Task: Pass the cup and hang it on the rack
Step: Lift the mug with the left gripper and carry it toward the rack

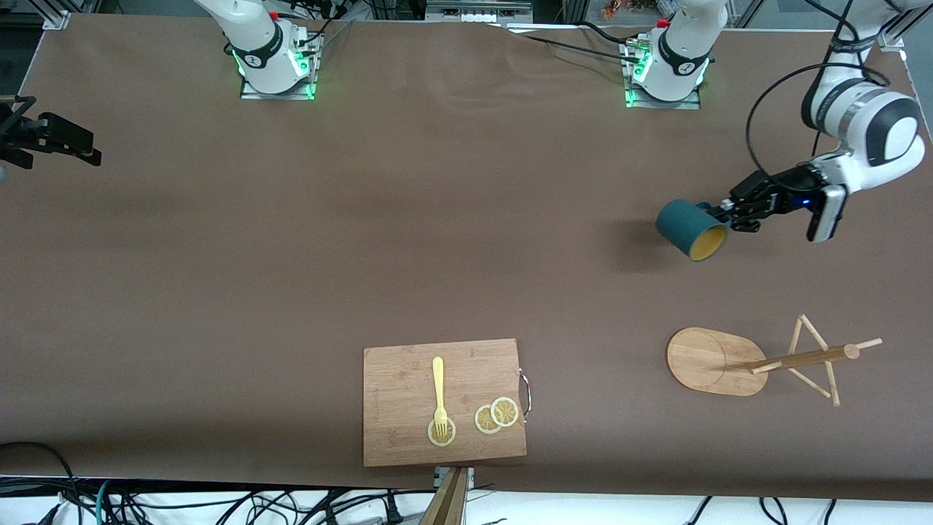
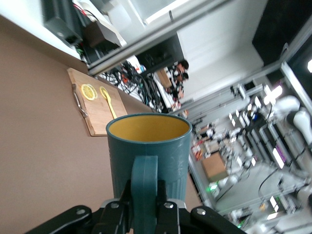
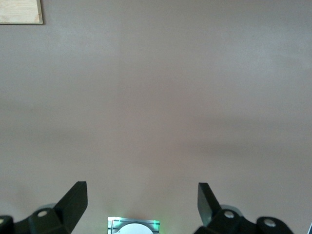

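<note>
You are holding the cup in the air, with the hanging not yet done.

Your left end effector [image 1: 729,213] is clamping the teal mug [image 1: 691,230] by its handle [image 2: 144,187], tipped on its side over the bench [image 1: 291,255] toward the left arm's end. The wooden mug tree [image 1: 765,359] is standing bare near the bench's front edge at that end. Your right end effector [image 3: 141,204] is waiting at the right arm's end, fingers spread wide and gripping nothing. Only the hanging looks left.
</note>
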Robot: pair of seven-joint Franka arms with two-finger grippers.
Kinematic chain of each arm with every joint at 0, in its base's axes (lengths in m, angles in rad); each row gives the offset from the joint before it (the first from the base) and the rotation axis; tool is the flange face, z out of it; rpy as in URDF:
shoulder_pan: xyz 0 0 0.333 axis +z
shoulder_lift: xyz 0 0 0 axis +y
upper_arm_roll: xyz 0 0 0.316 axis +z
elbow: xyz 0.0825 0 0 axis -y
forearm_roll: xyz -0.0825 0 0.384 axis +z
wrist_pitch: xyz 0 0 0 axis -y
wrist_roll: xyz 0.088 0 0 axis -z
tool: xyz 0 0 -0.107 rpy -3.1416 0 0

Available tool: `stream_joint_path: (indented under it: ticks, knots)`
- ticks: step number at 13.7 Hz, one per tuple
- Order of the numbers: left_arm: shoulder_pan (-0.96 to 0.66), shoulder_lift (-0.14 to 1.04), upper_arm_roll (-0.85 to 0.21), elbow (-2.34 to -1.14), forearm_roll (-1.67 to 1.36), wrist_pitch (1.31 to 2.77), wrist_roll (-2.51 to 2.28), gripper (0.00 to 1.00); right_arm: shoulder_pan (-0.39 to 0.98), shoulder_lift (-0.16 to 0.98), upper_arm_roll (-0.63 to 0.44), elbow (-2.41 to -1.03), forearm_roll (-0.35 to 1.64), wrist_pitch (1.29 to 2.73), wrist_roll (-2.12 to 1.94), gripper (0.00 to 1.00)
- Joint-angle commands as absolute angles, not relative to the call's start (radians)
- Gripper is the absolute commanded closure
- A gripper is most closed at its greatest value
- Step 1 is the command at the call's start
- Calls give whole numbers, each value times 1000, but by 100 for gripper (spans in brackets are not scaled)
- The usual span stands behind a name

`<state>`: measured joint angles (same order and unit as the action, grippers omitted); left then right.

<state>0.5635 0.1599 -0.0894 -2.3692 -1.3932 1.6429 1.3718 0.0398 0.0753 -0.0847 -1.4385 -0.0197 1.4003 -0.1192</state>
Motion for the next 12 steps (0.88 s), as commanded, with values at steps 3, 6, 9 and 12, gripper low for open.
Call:
stream_joint_path:
  ticks: [3,6,9,12]
  knots:
    - [610,228,-3,-2269,-1378,1553,1162,100,40,78,-84,-1425,-32,1393,-112,0]
    - [635,268,-3,-2162,-1379,1540,929,100,40,78,-84,-1425,-32,1393,-113,0]
    - [626,320,-5,-2056,-1388,1532,767,100,40,78,-83,-1425,-32,1393,-114,0]
    - [614,363,-6,-1994,-1396,1540,689,100,40,78,-83,-1425,-34,1393,-115,0]
